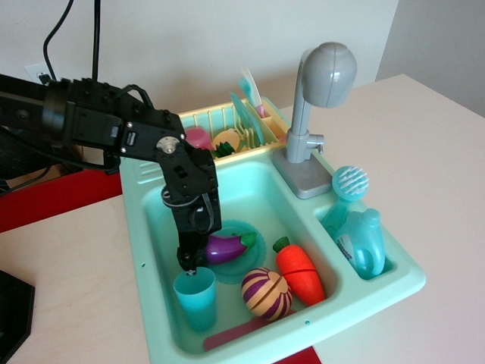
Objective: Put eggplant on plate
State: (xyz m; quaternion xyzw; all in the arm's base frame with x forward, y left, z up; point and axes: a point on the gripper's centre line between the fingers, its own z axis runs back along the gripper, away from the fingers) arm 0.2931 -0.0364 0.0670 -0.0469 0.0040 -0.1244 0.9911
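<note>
The purple eggplant (227,247) with its green cap lies on its side on the round teal plate (244,230) on the floor of the sink. My gripper (189,260) points down at the eggplant's left end, just above the sink floor and right over the teal cup. Its jaws look slightly apart and free of the eggplant, which rests on the plate by itself. The black arm reaches in from the upper left.
A teal cup (195,297), a striped purple-and-cream onion toy (265,293) and an orange carrot (298,271) crowd the front of the teal sink (151,220). A grey faucet (318,114), a blue bottle (360,243) and a yellow rack (235,129) stand around it.
</note>
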